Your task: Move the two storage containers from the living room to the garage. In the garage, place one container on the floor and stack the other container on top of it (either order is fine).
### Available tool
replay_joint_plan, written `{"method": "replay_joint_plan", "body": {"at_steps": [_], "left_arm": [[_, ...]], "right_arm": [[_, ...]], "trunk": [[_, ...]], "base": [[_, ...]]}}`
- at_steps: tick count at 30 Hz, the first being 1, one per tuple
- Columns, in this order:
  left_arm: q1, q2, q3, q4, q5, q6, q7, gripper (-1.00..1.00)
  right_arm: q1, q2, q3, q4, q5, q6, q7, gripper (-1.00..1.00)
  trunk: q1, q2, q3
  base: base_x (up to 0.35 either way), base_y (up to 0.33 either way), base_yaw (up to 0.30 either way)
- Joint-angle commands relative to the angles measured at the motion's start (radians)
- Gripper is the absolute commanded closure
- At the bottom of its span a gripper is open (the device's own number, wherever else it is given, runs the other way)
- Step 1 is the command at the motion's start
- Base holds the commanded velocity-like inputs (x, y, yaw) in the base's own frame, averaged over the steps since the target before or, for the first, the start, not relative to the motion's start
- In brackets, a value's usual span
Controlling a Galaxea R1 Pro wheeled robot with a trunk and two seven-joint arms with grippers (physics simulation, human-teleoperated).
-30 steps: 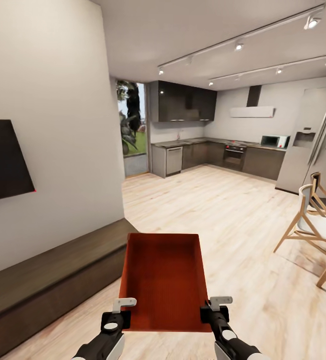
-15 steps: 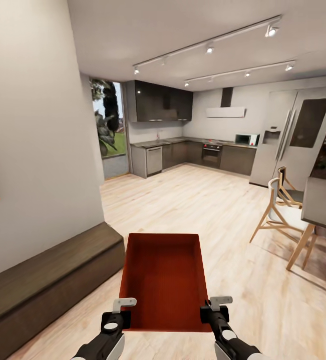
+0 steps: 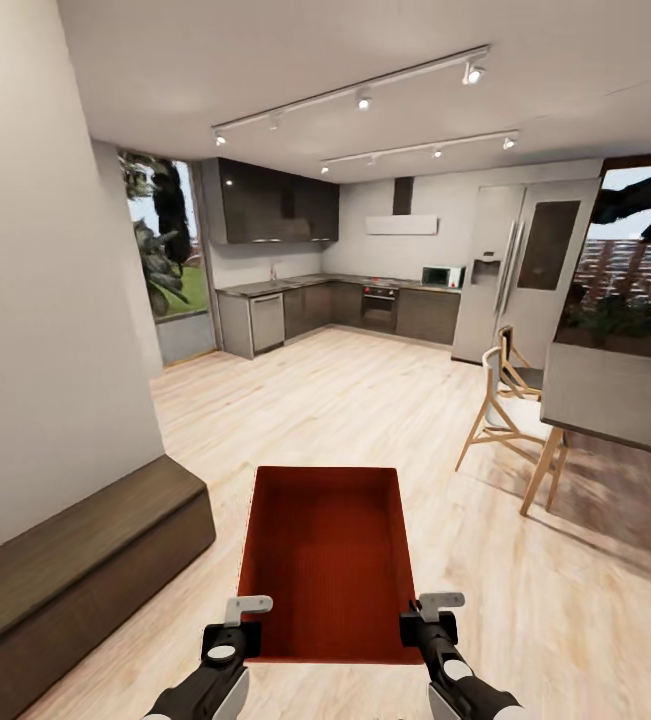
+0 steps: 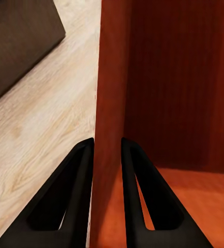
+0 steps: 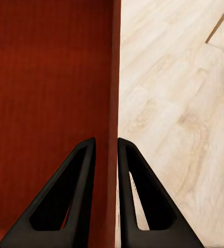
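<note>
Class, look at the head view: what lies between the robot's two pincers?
The orange-red storage container spans the gap. The left pincer clamps its left wall and the right pincer its right wall; each wrist view shows a thin wall between the fingers.

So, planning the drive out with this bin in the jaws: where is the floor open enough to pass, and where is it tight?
Open: the wood floor ahead, between the white wall and the chairs, up to the kitchen cabinets. Tight: the robot's left, by the dark bench; the right, by the table. Both grippers pinch the storage container.
</note>
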Motion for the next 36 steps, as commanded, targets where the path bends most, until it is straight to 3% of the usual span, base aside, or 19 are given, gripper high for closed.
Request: {"method": "replay_joint_plan", "body": {"at_steps": [1,36], "left_arm": [[0.0,0.006,-0.005,0.003,0.013,0.002,0.014,1.0],[0.0,0.006,-0.006,0.003,0.013,0.002,0.014,1.0]], "right_arm": [[-0.002,-0.004,0.003,-0.001,-0.008,-0.097,-0.006,1.0],[-0.002,-0.004,0.003,-0.001,-0.008,-0.097,-0.006,1.0]], "trunk": [[0.0,-0.002,-0.002],[0.0,-0.002,-0.002]], "base": [[0.0,0.0,-0.283],[0.0,0.0,-0.283]]}}
